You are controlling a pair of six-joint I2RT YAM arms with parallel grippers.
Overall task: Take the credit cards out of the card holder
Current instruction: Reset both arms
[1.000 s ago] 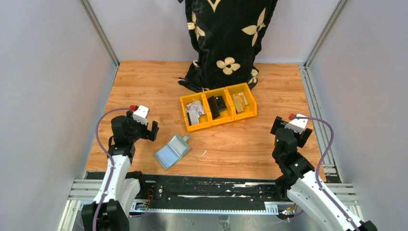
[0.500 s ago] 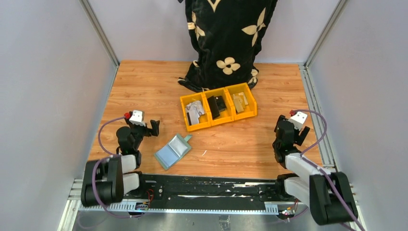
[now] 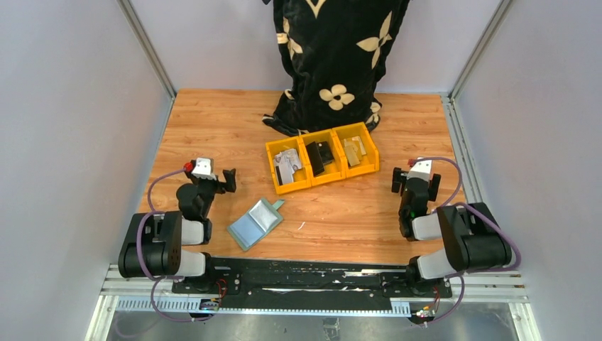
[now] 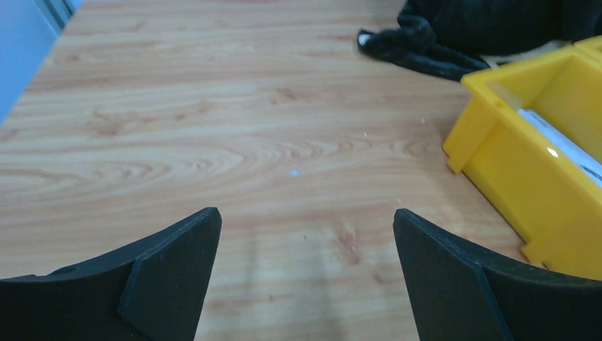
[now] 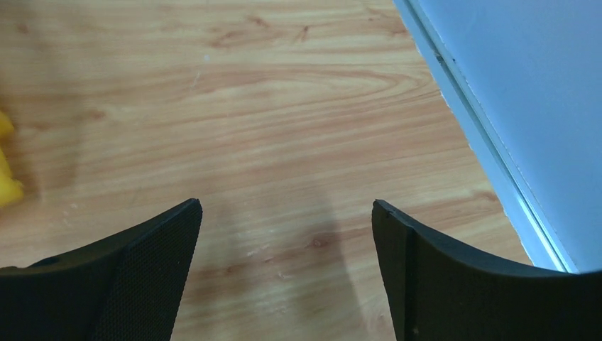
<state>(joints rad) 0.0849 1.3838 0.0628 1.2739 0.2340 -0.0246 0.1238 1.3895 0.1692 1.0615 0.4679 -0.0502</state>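
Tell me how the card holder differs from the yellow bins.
The card holder is flat and pale teal; the yellow bins are walled and bright. The card holder lies alone, turned diagonally, towards the near edge; the yellow bins stand three in a row farther back, by the black cloth, with items inside. Both rest on the wooden table.

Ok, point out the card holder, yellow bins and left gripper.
card holder (image 3: 253, 223): top view, middle of its face.
yellow bins (image 3: 272, 167): top view, leftmost bin's left wall.
left gripper (image 4: 305, 227): left wrist view, between its fingertips.

We see bright, even light; faint soft shadows lie on the table (image 5: 284, 142) in both wrist views; wood grain reads sharp.
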